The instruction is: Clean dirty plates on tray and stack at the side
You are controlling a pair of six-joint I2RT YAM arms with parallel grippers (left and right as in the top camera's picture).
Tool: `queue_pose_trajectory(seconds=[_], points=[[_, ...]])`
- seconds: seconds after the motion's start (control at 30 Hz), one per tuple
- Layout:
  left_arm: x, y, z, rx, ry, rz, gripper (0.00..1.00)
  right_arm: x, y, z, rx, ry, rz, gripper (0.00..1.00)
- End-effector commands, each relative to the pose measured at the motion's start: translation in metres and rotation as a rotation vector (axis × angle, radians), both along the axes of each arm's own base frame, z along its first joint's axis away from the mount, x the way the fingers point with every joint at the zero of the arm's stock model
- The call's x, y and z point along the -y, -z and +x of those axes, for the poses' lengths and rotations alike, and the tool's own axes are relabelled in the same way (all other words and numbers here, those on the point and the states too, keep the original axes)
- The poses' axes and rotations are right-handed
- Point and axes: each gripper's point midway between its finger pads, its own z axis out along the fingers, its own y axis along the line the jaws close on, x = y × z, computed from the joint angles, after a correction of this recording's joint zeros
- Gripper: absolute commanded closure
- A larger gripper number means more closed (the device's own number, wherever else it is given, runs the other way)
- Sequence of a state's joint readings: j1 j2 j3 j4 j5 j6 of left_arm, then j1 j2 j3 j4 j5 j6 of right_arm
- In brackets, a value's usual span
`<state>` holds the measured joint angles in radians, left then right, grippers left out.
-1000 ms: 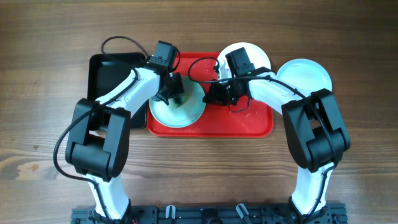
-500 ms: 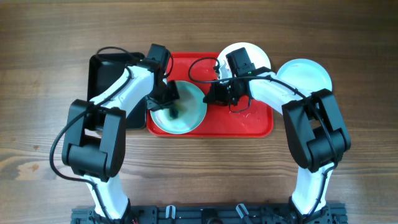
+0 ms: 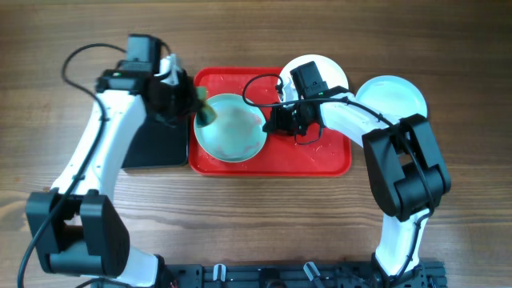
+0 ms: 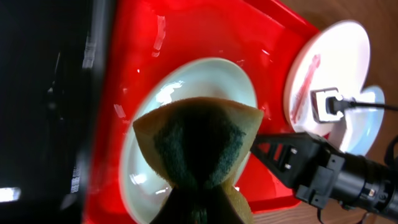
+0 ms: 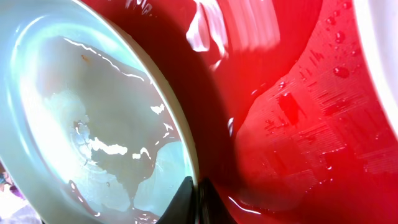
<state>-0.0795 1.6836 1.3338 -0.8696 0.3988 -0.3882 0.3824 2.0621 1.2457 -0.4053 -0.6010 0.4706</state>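
Overhead, we've got the right claw [image 3: 269,122] clamped on the right rim of the plate [image 3: 230,132]; left claw [image 3: 194,105], squeezing the sponge [image 3: 206,114], sits just off its left edge.

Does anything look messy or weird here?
Yes. The white plate at the red tray's far edge has a red sauce streak across it, and the mint plate on the tray looks wet and smeary. Water drops dot the tray.

Near the middle of the wooden tabletop [image 3: 256,232] sits a red tray [image 3: 328,156], with a black tray [image 3: 156,148] just beside it on the left. A white plate [image 3: 336,72] and a pale blue plate [image 3: 396,94] lie toward the far right.
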Motion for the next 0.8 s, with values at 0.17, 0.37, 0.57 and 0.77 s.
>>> queue_pose_trajectory(seconds=[0.17,0.37,0.57,0.77], points=[[-0.033,0.001,0.000,-0.013,-0.047,0.031,0.96,0.010,0.003,0.000,0.009,0.019,-0.066,0.96],[-0.045,0.005,0.001,-0.012,-0.070,0.100,0.96,0.038,-0.043,0.007,0.172,0.046,-0.242,0.96],[-0.048,0.006,0.002,-0.008,-0.078,0.121,0.96,0.067,-0.108,0.014,0.395,0.128,-0.429,0.96],[-0.048,0.006,0.002,-0.008,-0.078,0.121,0.96,0.087,-0.149,0.012,0.598,0.181,-0.678,0.96]])
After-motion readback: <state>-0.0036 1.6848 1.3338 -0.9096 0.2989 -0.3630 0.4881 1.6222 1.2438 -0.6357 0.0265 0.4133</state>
